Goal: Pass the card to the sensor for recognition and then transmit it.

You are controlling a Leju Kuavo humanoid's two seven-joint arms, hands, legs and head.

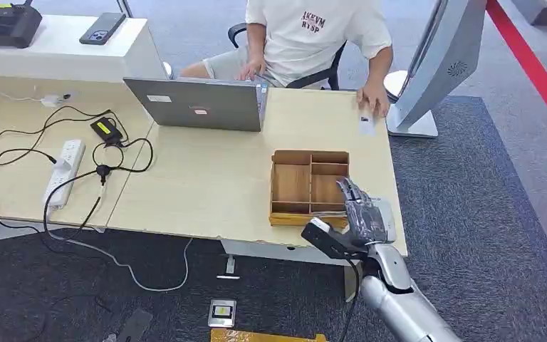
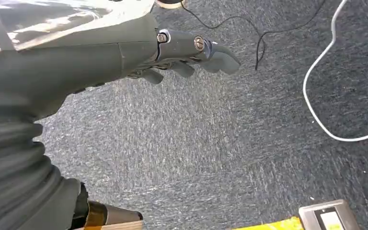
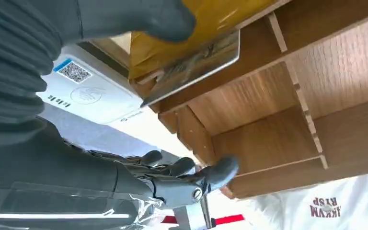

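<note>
The right arm (image 1: pixel 402 299) is silver and smooth, ending in a right hand (image 1: pixel 360 217) with dark fingers (image 1: pixel 349 191) and a black wrist block. The left hand (image 2: pixel 172 52) has a grey ribbed cover, two bright screws, rounded grey fingers (image 2: pixel 220 60) and clear plastic film.

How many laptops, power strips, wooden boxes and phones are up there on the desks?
laptop: 1
power strip: 1
wooden box: 1
phone: 1
Total: 4
</note>
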